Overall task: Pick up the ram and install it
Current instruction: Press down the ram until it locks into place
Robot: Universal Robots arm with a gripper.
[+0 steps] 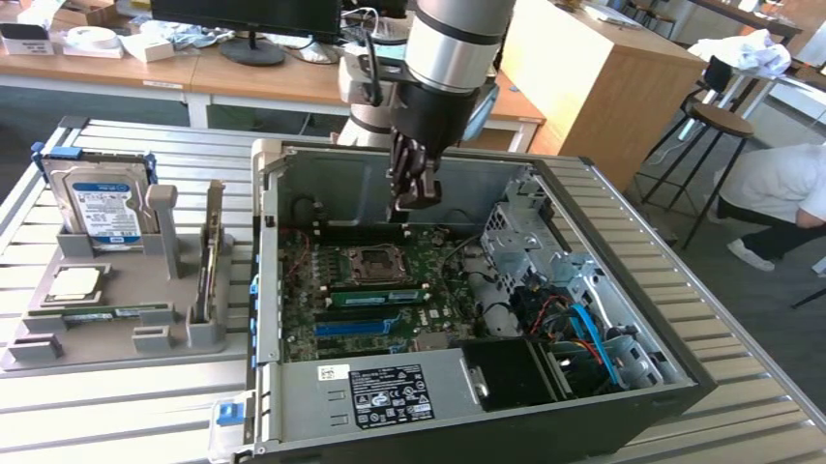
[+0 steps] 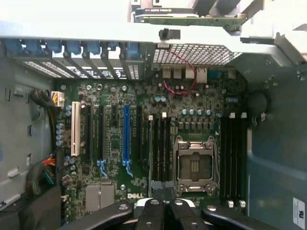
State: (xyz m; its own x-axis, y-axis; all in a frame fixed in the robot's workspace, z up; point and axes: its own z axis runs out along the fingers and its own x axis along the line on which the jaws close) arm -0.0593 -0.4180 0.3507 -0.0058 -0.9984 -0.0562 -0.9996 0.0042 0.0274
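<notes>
A table [image 1: 116,406] of pale, ribbed metal slats carries the work. Toward the exterior view's left, a grey parts holder [image 1: 110,333] sits directly on it, with a hard drive [image 1: 103,208] standing upright in a rear slot, a square silver CPU chip [image 1: 75,283] lying flat, one green stick [image 1: 110,312] lying along its front and a graphics card standing on edge. Just beside the holder, toward the exterior view's right, an open computer case [image 1: 452,387] lies on its side, its motherboard [image 1: 374,290] facing up.

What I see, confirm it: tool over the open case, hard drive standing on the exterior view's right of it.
Wrong side. The exterior view shows the hard drive standing on that view's left of the case; the tool is over it.
</notes>
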